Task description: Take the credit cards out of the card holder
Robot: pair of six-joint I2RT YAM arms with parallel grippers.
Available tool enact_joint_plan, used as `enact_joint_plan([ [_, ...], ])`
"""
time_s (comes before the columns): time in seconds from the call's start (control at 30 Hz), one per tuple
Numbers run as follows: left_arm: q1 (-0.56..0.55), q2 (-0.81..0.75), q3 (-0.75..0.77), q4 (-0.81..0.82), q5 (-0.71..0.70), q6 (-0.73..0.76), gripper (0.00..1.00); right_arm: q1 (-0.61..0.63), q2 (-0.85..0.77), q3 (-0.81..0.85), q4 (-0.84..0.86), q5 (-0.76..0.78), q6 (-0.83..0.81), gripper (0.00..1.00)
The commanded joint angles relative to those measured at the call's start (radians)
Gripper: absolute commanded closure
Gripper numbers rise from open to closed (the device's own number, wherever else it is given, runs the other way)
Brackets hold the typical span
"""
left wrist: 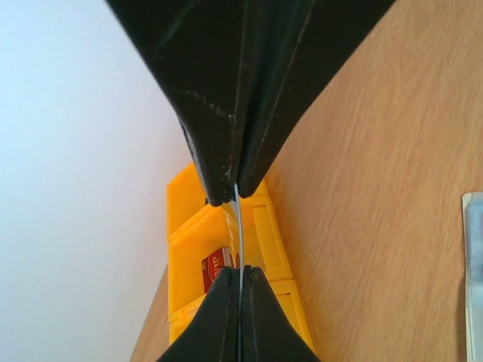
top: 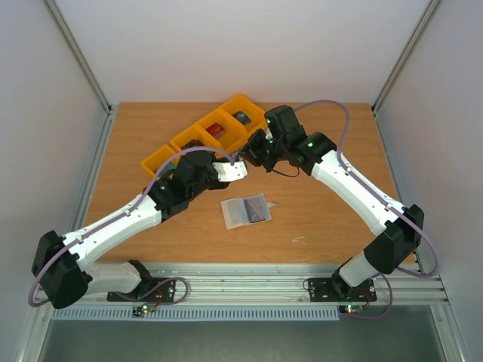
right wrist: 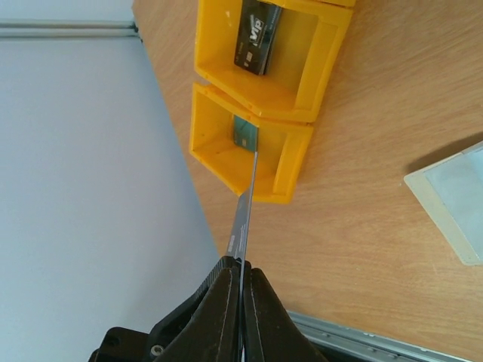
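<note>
Overhead rear view, wrist close-ups, bins (top: 162, 157) shared

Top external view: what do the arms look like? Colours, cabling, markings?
Left arm and right arm: white link shells, black joints. Left hand and right hand black. Lilac cable loops along each. Small green lights on joints; no readable markings.

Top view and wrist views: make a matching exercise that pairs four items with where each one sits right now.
Items:
1. black card
2. red card
3. card holder
4. pale thin card

Places:
A. flat on the table
B. pinched by left tool and right tool
C. end yellow bin
D. neighbouring yellow bin

Pairs: 1-C, 2-D, 3-A, 4-B
</note>
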Motion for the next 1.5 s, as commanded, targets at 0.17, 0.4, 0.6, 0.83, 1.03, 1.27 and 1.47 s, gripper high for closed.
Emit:
enact_joint_plan([
  [0.17,0.02,0.019,0.026,0.01,0.013,-0.039,1.0,-0.065,-0.041,0.059,-0.022,-0.013,-0.15,0.39],
  [0.4,0.164,0.108,0.058,-0.042,0.012,-0.059,1.0,-0.243,-0.07,0.127,-0.156,-0.021,-0.366,0.01],
  [0.6,0.311,0.29,0.111,-0.005,0.002,-0.043,1.0,-0.382,-0.04,0.097,-0.148,-0.11,-0.429,0.01],
  [0.83,0.412,0.493,0.258,0.006,0.011,-0.017,1.0,-0.46,0.07,0.141,-0.111,-0.185,-0.442,0.02],
  [1.03,0.467,0.555,0.32,-0.052,0.058,-0.021,1.0,-0.516,0.156,0.185,-0.084,-0.238,-0.436,0.02],
  [1.27,0.497,0.586,0.333,-0.095,0.114,0.015,1.0,-0.536,0.193,0.181,-0.067,-0.252,-0.443,0.02],
  [1.47,0.516,0.677,0.4,-0.067,0.099,0.02,1.0,-0.547,0.176,0.165,-0.081,-0.25,-0.462,0.02],
])
